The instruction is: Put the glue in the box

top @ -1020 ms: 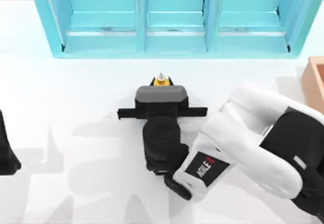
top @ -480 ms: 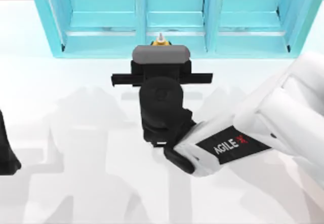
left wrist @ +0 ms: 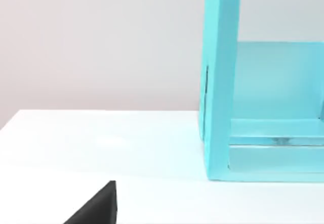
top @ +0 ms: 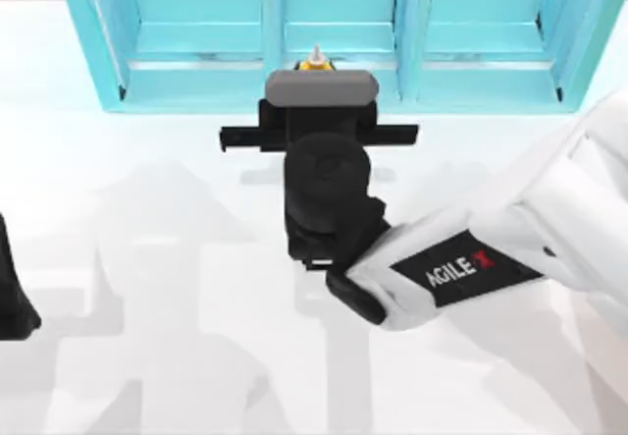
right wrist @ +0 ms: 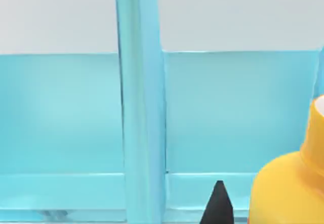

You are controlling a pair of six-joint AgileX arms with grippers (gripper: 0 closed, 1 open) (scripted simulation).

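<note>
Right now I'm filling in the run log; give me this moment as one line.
right tool: carries glue above table | position: at shelf unit middle bay front | left arm: parked at table's left edge

Top view looks straight down on the white surface [top: 147, 258], teal shelf [top: 334, 86] along the far edge, right arm [top: 510, 239] reaching in from the right. Left wrist view sits low near the surface [left wrist: 101, 143], facing far, level, catching the shelf's [left wrist: 220, 82] left end wall from a moderate way off. Right wrist view is level and very close to the shelf [right wrist: 142, 107], facing a divider, with the glue [right wrist: 288, 188] right at the lens. All three views share the shelf.
</note>
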